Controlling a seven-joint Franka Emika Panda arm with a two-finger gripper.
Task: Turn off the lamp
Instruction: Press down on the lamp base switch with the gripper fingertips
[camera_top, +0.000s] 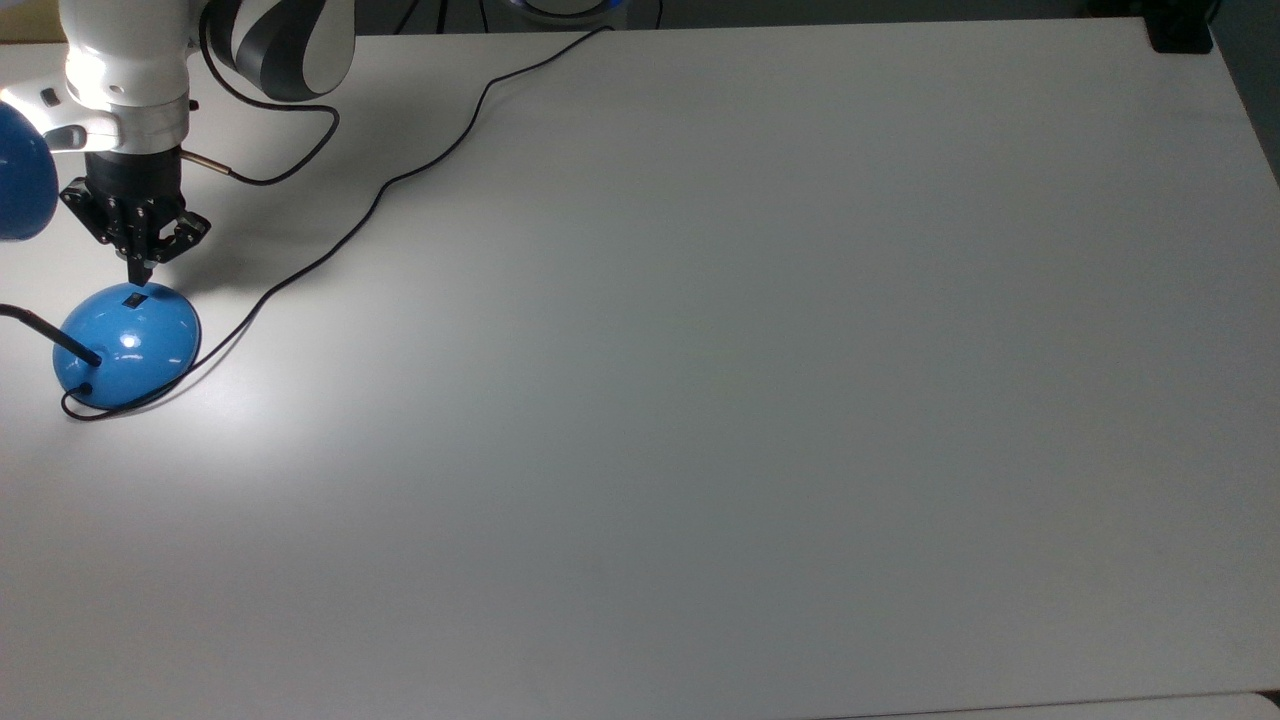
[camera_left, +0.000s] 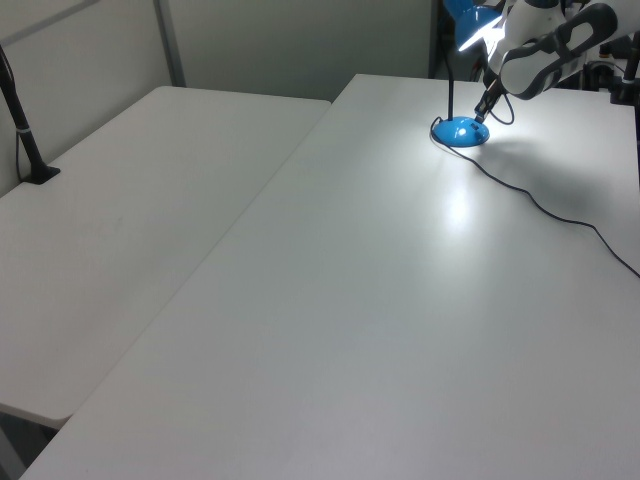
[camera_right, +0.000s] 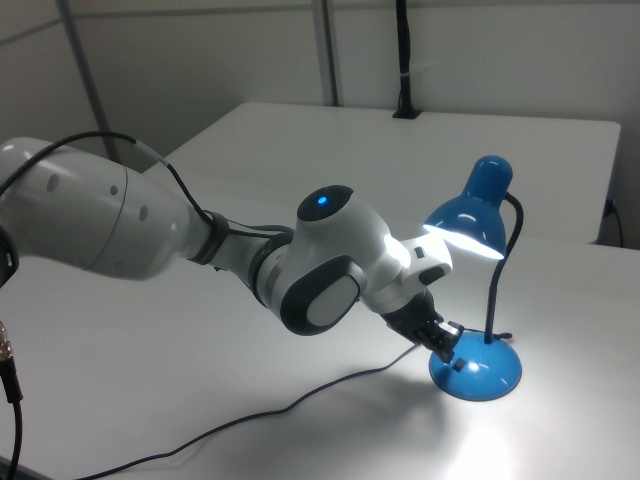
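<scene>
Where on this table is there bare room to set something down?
Nearly all of the table is bare: everything on the top view's right of the cord, down to the near edge. The crowded corner is the top view's upper left, where the tool meets the lamp base.

The lamp (camera_right: 478, 290) is lit, its shade glowing white underneath in the right view and casting a bright pool on the white table (camera_top: 700, 400) around the base. Away from that pool the tabletop falls off to dim grey. The arm (camera_top: 130, 90) throws a soft shadow across the table, and small glints sit on the glossy base.
</scene>
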